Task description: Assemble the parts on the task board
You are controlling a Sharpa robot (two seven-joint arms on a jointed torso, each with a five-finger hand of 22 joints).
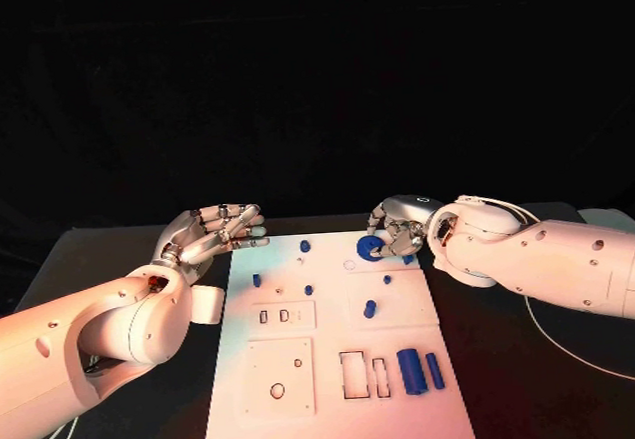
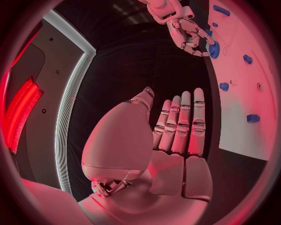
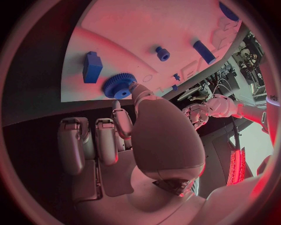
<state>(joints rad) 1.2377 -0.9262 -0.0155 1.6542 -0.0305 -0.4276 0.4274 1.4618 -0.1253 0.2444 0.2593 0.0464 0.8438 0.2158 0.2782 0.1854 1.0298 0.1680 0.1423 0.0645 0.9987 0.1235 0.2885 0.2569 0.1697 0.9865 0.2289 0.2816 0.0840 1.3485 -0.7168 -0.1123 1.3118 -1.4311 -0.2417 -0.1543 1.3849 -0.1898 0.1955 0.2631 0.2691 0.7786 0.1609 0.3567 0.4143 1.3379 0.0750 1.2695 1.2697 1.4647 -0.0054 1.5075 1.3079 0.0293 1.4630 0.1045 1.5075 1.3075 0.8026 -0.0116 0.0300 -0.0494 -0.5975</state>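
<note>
The white task board (image 1: 337, 419) lies in the middle of the black table. My right hand (image 1: 402, 229) is over its far right corner and pinches a blue gear (image 1: 368, 245) just above the plate; the thumb tip presses the blue gear (image 3: 119, 86) in the right wrist view. A blue block (image 3: 92, 66) stands close beside it. My left hand (image 1: 217, 234) hovers at the board's far left corner, fingers straight and apart, holding nothing. The left wrist view shows the left hand (image 2: 175, 136) with the right hand (image 2: 187, 28) and gear (image 2: 213, 49) beyond it.
Small blue pegs (image 1: 305, 246) stand across the board's far half. Two blue cylinders (image 1: 411, 371) lie side by side near its right edge, next to rectangular slots (image 1: 353, 375). A raised square plate (image 1: 280, 377) sits near the left.
</note>
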